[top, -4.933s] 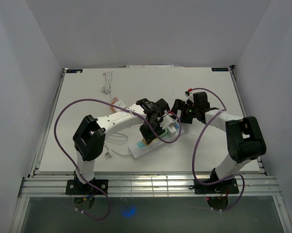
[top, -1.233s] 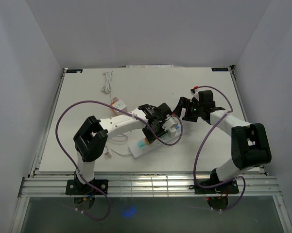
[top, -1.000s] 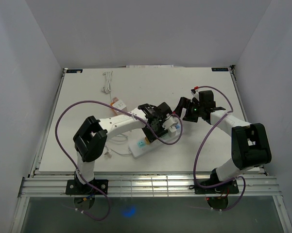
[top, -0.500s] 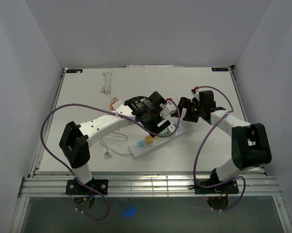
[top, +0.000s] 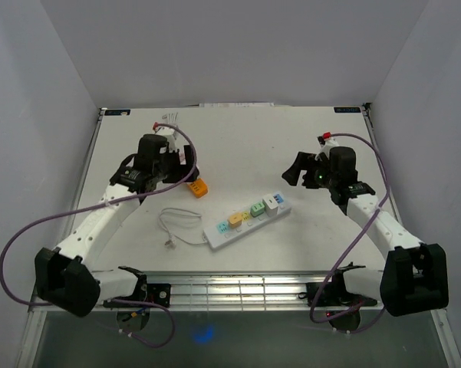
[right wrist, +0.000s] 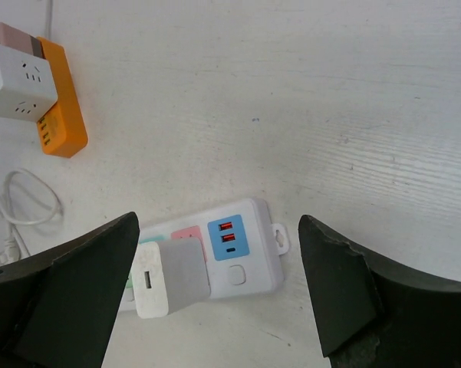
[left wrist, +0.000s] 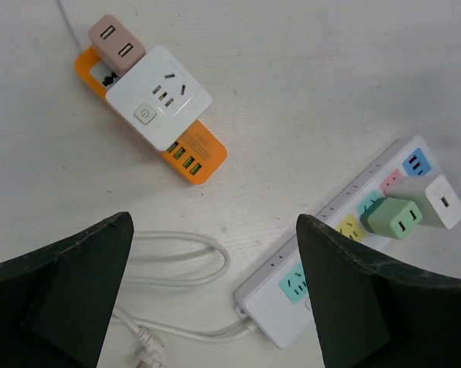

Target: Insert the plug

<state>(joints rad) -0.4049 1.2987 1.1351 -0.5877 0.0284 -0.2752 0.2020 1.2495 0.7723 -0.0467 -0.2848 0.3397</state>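
The white power strip lies diagonally at the table's middle, also in the left wrist view and the right wrist view. A white plug sits seated in the strip near its blue USB end, with a green plug beside it. My left gripper hovers open, left of the strip and apart from it, holding nothing. My right gripper hangs open to the right of and behind the strip's end, also holding nothing.
An orange power hub carrying a white cube adapter and a pink adapter lies left of the strip. The strip's white cord coils at its near-left end. White walls enclose the table.
My left gripper opened, let go of the orange plug on the strip and swung back to the left rear. The right arm drew back to the right.
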